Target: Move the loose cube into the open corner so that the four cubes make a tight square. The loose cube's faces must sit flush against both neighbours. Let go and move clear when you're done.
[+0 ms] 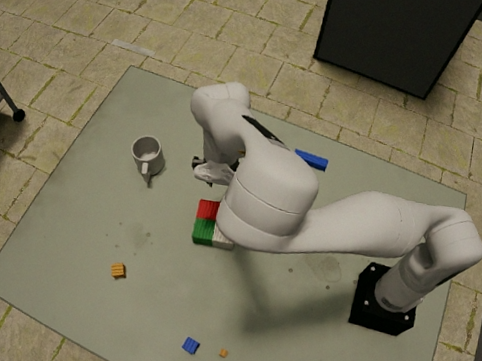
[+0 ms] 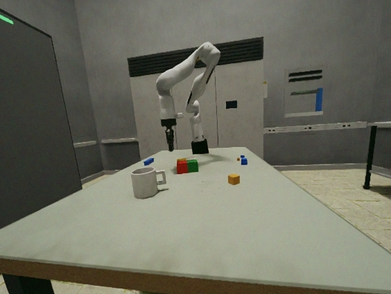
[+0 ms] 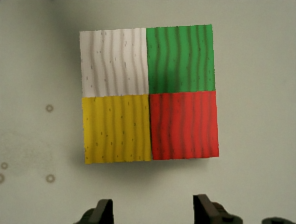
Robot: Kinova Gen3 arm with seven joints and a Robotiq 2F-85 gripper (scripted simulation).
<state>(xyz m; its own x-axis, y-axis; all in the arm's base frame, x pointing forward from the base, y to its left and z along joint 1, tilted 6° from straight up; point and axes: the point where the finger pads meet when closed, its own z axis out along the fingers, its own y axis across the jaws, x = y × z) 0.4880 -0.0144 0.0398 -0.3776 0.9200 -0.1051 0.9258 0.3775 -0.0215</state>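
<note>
By the wrist view, the yellow cube [image 3: 117, 129] [image 2: 181, 159] fills its corner at eleven o'clock from the gripper [image 1: 205, 173] [image 2: 170, 149] [image 3: 153, 206], red cube [image 1: 208, 209] [image 2: 181, 167] [image 3: 184, 125] at one. Fingers stand partly apart, empty; I'd simply keep them clear.

Four cubes [image 1: 204, 231] [image 2: 187, 166] [image 3: 149, 94] in a near-tight square, flat

The light was soft and a bit dim, and the room's corners looked dark. On the table [image 1: 165, 285] [image 2: 208, 229], the arm [image 1: 354, 224] [image 2: 177, 71] cast a wide shadow with fuzzy edges. A faint shadow lay by the mug [image 1: 147, 155] [image 2: 143, 184]. The far small blocks looked a little blurry. No bright glare showed. The close view had crisp cube edges.
</note>
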